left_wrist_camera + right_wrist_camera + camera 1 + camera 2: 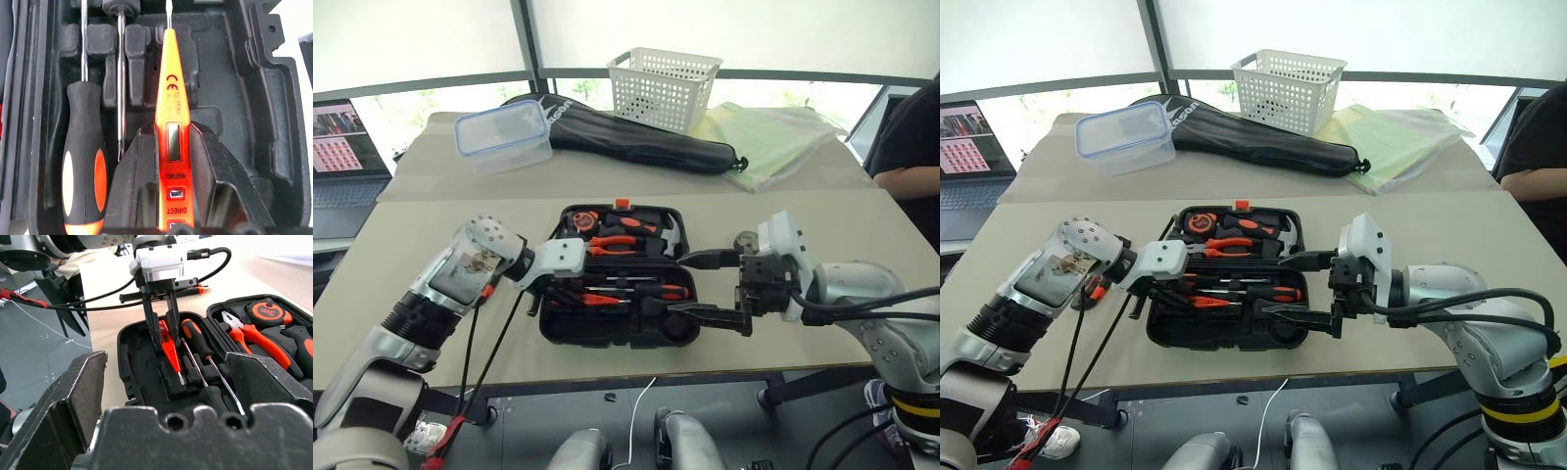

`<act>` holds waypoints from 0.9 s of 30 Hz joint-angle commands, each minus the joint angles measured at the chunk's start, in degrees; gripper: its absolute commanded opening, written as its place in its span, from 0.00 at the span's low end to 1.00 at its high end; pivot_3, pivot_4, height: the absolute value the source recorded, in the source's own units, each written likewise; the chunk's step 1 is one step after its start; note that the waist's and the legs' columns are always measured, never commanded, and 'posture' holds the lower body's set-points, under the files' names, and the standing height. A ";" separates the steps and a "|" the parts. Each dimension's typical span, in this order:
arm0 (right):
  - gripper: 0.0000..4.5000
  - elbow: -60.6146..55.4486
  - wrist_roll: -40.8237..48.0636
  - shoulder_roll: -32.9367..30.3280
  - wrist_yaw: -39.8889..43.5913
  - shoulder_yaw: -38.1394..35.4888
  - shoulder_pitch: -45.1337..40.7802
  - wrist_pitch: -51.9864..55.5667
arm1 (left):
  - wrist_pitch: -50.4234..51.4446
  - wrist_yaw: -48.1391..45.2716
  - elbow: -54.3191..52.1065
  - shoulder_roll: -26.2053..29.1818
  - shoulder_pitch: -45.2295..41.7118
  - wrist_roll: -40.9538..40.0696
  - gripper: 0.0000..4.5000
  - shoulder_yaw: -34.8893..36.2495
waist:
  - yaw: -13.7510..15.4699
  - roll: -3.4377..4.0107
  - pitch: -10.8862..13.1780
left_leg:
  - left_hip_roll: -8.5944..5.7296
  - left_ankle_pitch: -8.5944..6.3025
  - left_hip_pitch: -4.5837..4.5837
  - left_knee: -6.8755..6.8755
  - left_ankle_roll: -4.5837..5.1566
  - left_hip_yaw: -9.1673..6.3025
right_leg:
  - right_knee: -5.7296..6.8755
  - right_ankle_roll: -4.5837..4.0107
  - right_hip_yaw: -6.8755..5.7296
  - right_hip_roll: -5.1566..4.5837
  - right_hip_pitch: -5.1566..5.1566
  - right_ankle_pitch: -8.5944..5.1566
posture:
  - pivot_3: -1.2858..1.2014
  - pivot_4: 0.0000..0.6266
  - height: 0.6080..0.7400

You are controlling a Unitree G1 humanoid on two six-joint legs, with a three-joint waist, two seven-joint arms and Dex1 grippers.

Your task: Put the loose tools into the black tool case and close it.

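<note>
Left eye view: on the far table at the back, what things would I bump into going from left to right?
Laptop → clear plastic box with a blue rim → long black fabric bag → white basket → pale green plastic sheets.

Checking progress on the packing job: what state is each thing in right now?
black tool case: open, flat on the table.
tester pen: gripped, lowered over its recess.
left gripper: shut on the tester pen.
right gripper: open, empty, beside the case.
screwdriver: seated in the case.
plastic container: lid on.
</note>
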 commanded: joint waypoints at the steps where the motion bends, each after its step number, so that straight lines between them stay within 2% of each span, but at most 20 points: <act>1: 1.00 -1.54 1.05 0.30 -0.35 -0.66 -0.47 -0.42 | -0.51 0.54 1.53 -0.48 -0.87 2.14 0.10 -0.23 | 0.01 0.00 0.00 | 0.00 0.00 0.00 0.03 0.00 0.00 | 0.01 0.00 0.00 0.00 0.00 0.00 | 0.52 0.24 1.00; 11: 1.00 -1.22 1.52 1.06 -0.99 -0.90 -0.92 -0.39 | -0.18 -2.11 1.61 -0.32 -1.26 2.51 0.10 -0.05 | -0.10 0.00 0.00 | 0.01 -0.01 -0.01 0.06 0.02 0.00 | 0.02 0.01 0.00 0.02 0.00 0.01 | 0.52 0.24 1.00; 13: 1.00 -1.19 1.33 1.18 -1.00 -0.84 -0.82 -0.50 | 0.56 -2.61 1.23 -0.25 -1.24 1.68 0.32 0.62 | -0.14 0.00 0.00 | 0.01 -0.02 -0.01 0.05 0.03 0.00 | 0.02 0.01 0.00 0.02 0.00 0.01 | 0.52 0.24 1.00; 14: 1.00 -1.14 1.22 1.24 -0.97 -0.80 -0.77 -0.56 | 1.75 -3.41 0.66 0.13 -1.46 0.78 0.37 1.18 | -0.13 0.00 0.00 | 0.01 -0.02 -0.01 0.05 0.03 0.00 | 0.01 0.01 0.00 0.02 0.00 0.01 | 0.52 0.24 1.00; 18: 1.00 -0.89 0.98 1.55 -0.93 -0.60 -0.51 -0.77 | 2.86 -6.33 -1.04 2.29 -1.61 -2.99 0.72 4.44 | -0.09 0.00 0.00 | 0.01 -0.02 -0.05 0.08 0.04 0.00 | 0.00 0.01 -0.01 0.02 -0.01 0.01 | 0.52 0.24 1.00; 20: 1.00 -0.75 0.80 1.65 -0.85 -0.51 -0.30 -0.90 | 3.89 -7.84 -1.91 3.46 -1.50 -5.77 0.86 6.69 | -0.08 0.00 0.00 | 0.01 -0.02 -0.06 0.09 0.04 -0.01 | 0.01 0.01 -0.02 0.02 -0.02 0.01 | 0.52 0.24 1.00; 22: 1.00 -0.57 0.66 1.73 -0.84 -0.41 -0.13 -0.88 | 4.68 -9.37 -2.35 5.01 -0.68 -9.61 0.86 9.56 | -0.09 0.00 0.00 | 0.01 -0.02 -0.07 0.09 0.04 -0.01 | 0.01 0.01 -0.02 0.02 -0.03 0.01 | 0.52 0.24 1.00; 25: 1.00 -0.61 0.30 1.61 -0.73 -0.36 0.39 -1.05 | 3.95 -6.95 -1.35 4.58 1.51 -11.64 0.86 13.52 | -0.11 0.00 0.00 | 0.00 -0.02 -0.06 0.08 0.04 -0.01 | 0.01 0.01 -0.02 0.03 -0.05 0.01 | 0.52 0.24 1.00; 27: 1.00 -0.60 0.10 1.54 -0.66 -0.37 0.58 -1.20 | 2.40 -3.31 -0.57 2.04 3.58 -12.97 0.74 16.49 | -0.09 0.00 0.00 | 0.00 -0.02 -0.05 0.08 0.03 -0.02 | 0.01 0.01 -0.03 0.02 -0.04 0.01 | 0.52 0.24 1.00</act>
